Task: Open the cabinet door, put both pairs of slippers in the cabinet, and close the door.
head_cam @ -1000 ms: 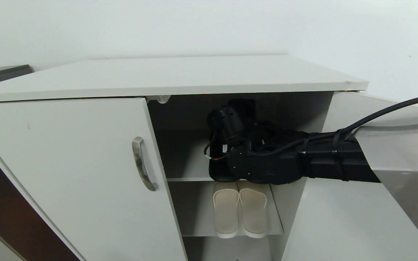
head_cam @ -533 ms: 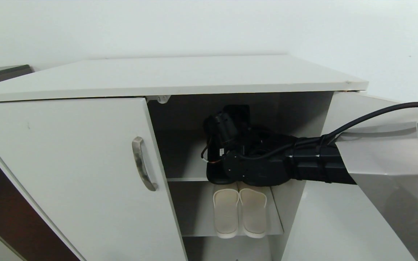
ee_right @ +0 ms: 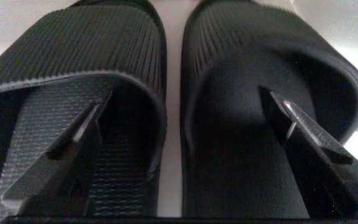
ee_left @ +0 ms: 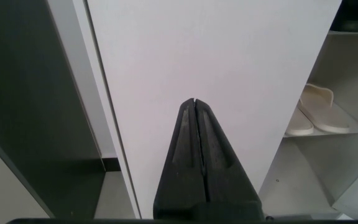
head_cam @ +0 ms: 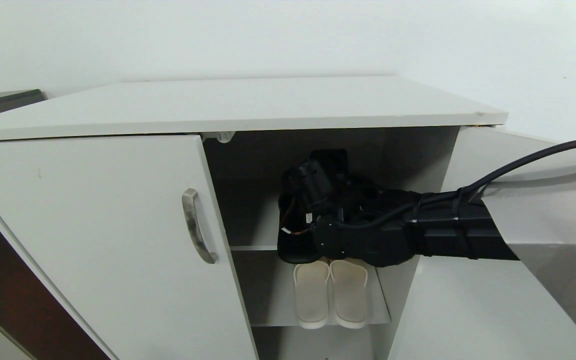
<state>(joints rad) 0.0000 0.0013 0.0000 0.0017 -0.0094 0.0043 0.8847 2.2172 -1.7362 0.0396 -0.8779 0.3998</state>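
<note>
The cabinet has its right door swung wide open, while the left door with its metal handle covers the left half. The right arm reaches into the open right side at the upper shelf, where the black slippers lie side by side, one heel hanging over the shelf's near edge. The right gripper is spread wide, one finger over each slipper's footbed; whether it grips them I cannot tell. The white slippers sit together on the lower shelf. The left gripper has its fingers pressed together, holding nothing, near the left door's white face.
</note>
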